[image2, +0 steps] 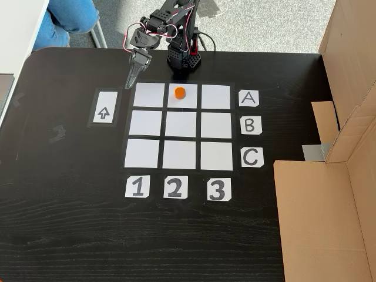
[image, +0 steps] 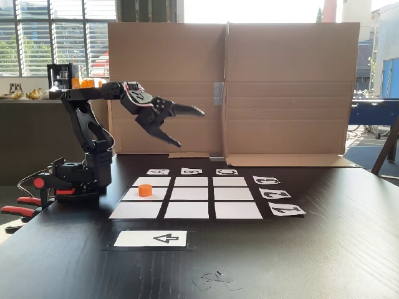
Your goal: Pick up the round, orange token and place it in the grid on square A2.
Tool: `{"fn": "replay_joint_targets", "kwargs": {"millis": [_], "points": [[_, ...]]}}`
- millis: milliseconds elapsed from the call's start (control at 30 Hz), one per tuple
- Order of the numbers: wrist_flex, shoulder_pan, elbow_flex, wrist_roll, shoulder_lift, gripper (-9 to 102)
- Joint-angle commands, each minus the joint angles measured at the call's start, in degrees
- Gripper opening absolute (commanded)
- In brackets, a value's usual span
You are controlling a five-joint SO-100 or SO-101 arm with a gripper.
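- Your token (image2: 180, 92) already sits flat in the grid (image2: 183, 126), on the middle cell of the row beside the A card (image2: 248, 98), in line with the 2 card (image2: 175, 187). That cell is A2 (image2: 183, 101), so by the look of it the placing is done.
- In the side-on fixed view the token (image: 144, 190) stands on the left column's middle cell, inside the white, clear of the black gaps.
- Your gripper (image: 189, 128) hangs high above the table (image: 324, 249) with its fingers spread wide and nothing between them. From above, the gripper (image2: 131, 75) lies over the table edge of the grid, near the A1 corner and well apart from the token.
- Risk one: if you lower the arm straight down from here, a finger could catch the grid's edge or scuff the paper cells and shift them.
- Risk two: if you swing across row A at low height, a fingertip could knock the token off A2 into a neighbouring cell. Lift before you sweep.
- Risk three: the arrow card (image2: 104, 112) lies just beside the grid on the gripper's side; a low pass could drag it.
- The token is a short round puck, so it points no way in plan. Its axis stands upright, its flat face up, and it shows no tilt in either view.
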Motion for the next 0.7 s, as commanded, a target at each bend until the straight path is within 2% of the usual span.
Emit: {"fn": "replay_joint_targets", "kwargs": {"millis": [0,300,367,667], "points": [[-4.6,6.2,-6.1,4.0,3.3,41],[-8.4,27.9,-7.6,11.2,11.2,41],[-9.8,33.5,-6.4,13.1,13.0,38],[-12.1,52.8,-1.1,22.5,17.6,0]]}}
